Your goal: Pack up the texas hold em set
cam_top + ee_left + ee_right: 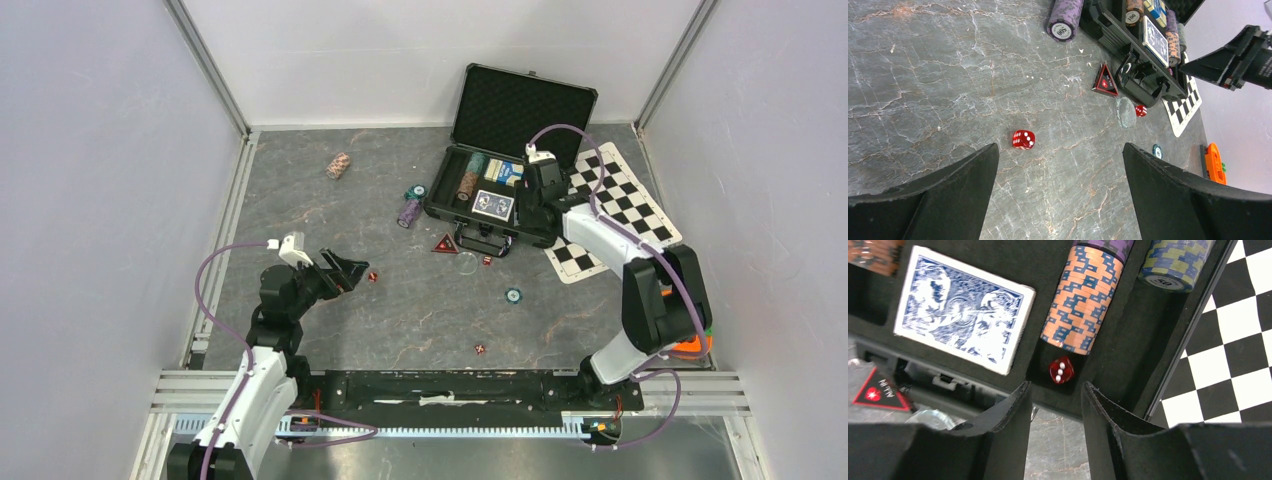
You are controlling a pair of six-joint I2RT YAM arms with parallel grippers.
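The black case (462, 196) lies open at the back with its foam lid up. It holds a blue card deck (964, 307), an orange chip row (1083, 295) and a blue-yellow chip row (1175, 265). My right gripper (1055, 387) hangs over the case's front right corner, slightly open and empty. A red die (1061, 370) lies in a case slot just beyond its tips. My left gripper (1060, 150) is wide open and empty above the table, and a red die (1023, 139) lies just ahead of its left finger. The red triangular marker (445, 244) lies in front of the case.
Loose on the table are a purple chip stack (408, 212), a pink chip stack (340, 165), two teal chips (513, 295), (415, 192), two more dice (487, 261), (481, 349) and a clear disc (467, 262). The checkered mat (610, 210) lies right of the case. An orange object (690, 345) sits at the right edge.
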